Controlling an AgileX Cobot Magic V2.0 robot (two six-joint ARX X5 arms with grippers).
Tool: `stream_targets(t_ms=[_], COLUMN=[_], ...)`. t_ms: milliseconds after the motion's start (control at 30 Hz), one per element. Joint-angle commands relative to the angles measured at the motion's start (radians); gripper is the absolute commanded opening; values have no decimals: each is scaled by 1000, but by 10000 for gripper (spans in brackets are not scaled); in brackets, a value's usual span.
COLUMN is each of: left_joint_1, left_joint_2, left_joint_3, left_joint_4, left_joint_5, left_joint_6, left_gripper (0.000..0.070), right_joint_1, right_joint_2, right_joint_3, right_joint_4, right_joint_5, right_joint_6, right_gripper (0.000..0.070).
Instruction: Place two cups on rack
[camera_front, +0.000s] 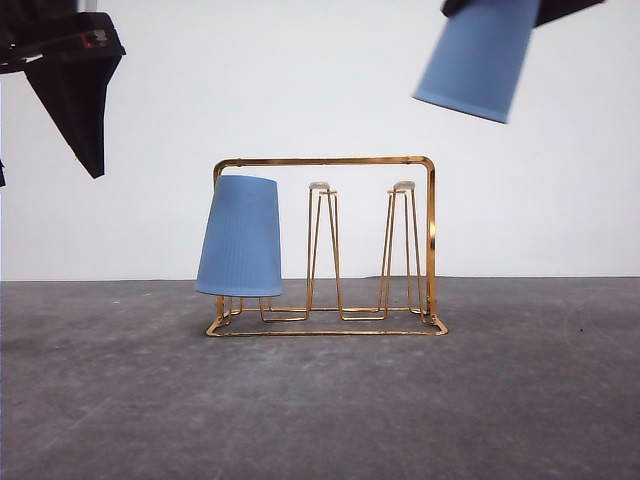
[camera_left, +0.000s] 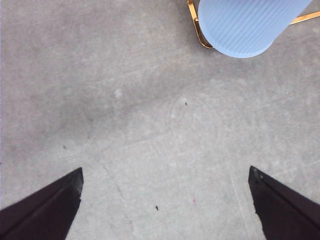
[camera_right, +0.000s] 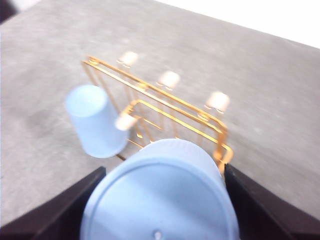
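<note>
The gold wire rack (camera_front: 432, 240) stands mid-table. One light blue cup (camera_front: 240, 237) hangs upside down over the rack's left prong, slightly tilted. The two prongs to its right carry bare white caps (camera_front: 320, 185). My right gripper (camera_right: 159, 200) is shut on the second cup (camera_front: 478, 55), held tilted, high above and to the right of the rack. In the right wrist view this cup (camera_right: 160, 195) sits between both dark fingers (camera_right: 55, 210), over the rack (camera_right: 170, 107). My left gripper (camera_left: 165, 205) is open, raised at the upper left, its finger (camera_front: 85, 120) well clear of the placed cup (camera_left: 250, 25).
The grey table (camera_front: 320, 400) stretches in front of and beside the rack. A plain white wall (camera_front: 150, 230) rises behind it. The rack's base corner (camera_left: 196, 27) shows beside the placed cup in the left wrist view.
</note>
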Motion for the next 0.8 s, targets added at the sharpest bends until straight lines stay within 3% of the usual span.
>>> stream_targets(t_ms=[0,200,533,767], left_joint_1=[-3,-3,-3,-3], left_joint_2=[6,6,6,6], left_joint_3=[15,15,15,15], left_joint_4=[4,4,4,5], left_joint_5=[1,1,1,1], left_joint_6=[-8,-8,-8,-8], left_gripper=[626,626,626,626], right_joint_1=[21,53,54,54], right_joint_2=[37,145,368,434], right_joint_3=[10,10,10,10], right_joint_4=[30,94,179,213], right_joint_5=[21,85,109,104], right_joint_6=[-6,-6,10,21], right_gripper=[392,391,395,639])
